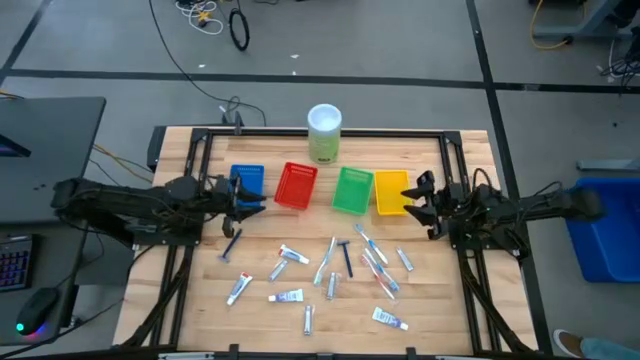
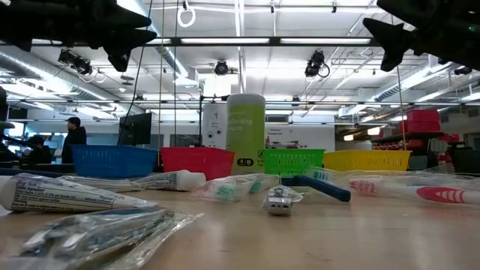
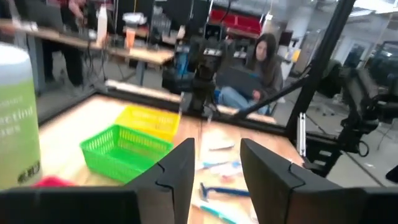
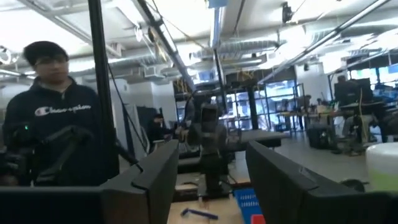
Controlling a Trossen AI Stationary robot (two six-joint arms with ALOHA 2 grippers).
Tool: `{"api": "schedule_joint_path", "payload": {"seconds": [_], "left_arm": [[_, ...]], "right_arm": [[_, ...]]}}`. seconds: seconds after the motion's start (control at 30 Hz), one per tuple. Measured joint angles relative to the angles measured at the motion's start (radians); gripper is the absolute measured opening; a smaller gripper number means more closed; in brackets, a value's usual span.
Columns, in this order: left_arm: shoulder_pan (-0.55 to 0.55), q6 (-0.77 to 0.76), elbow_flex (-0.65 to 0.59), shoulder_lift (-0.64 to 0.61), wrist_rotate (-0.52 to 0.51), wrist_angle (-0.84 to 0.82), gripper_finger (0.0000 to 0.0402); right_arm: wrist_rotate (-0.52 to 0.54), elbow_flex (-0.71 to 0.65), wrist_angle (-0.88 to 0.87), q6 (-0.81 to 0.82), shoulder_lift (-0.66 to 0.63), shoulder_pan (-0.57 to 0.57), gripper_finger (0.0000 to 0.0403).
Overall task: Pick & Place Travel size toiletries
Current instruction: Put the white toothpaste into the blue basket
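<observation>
- Toiletries [image 1: 330, 275] lie scattered over the near half of the wooden table [image 1: 470, 160], their long axes pointing every which way; a dark razor [image 1: 348, 258] runs roughly front to back.
- Table-level view: wrapped tubes [image 2: 67, 195] blur in the foreground, most items overlapping.
- Beyond them, blue [image 1: 247, 180], red [image 1: 295, 186], green [image 1: 352, 190] and yellow [image 1: 390, 192] trays stand in a row.
- Left gripper [image 1: 252, 203] hovers by the blue tray, right gripper [image 1: 418, 200] by the yellow; both parted, empty.
- Farthest, the pale green cylinder [image 1: 324, 133].
- Wrist and table-level views show people behind.

Grey floor [image 1: 400, 45] is surrounding the wooden table [image 1: 180, 300], cables [image 1: 215, 18] lying across it. Ceiling strip lights [image 2: 225, 40] are glowing overhead.
</observation>
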Motion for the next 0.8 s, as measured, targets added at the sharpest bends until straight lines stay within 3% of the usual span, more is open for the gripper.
{"api": "schedule_joint_path", "payload": {"seconds": [0.37, 0.8], "left_arm": [[0.0, -0.069, 0.255, 0.119, -0.088, -0.473, 0.0139], [0.0, -0.321, 0.269, 0.226, -0.069, -0.759, 0.0139]], "right_arm": [[0.0, 0.209, 0.013, -0.003, 0.42, 0.049, 0.0198], [0.008, 0.352, -0.046, 0.015, 0.802, 0.05, 0.022]]}}
